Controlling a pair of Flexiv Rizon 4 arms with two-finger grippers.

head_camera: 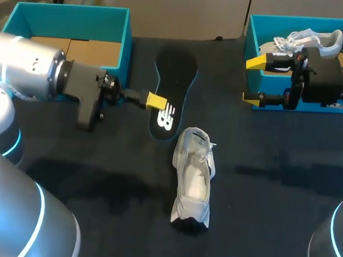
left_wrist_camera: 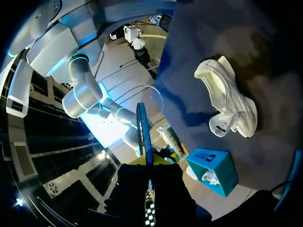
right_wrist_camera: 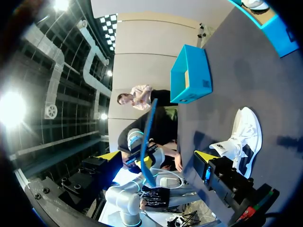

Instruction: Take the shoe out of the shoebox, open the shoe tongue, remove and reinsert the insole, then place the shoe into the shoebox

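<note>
Left wrist view: the black, blue-rimmed insole is seen edge-on, pinched in the left gripper. The white mesh shoe is laid near it, toward the table's near edge. The right gripper is spread wide, empty.

In the head view only one yellow finger of the left claw is seen, laid on the insole; the other is hidden beneath it. The right shoebox and the white shoe within it are partly covered by the right claw and the right arm. In the left wrist view the left claw's fingertips are largely masked by its own dark body.
</note>
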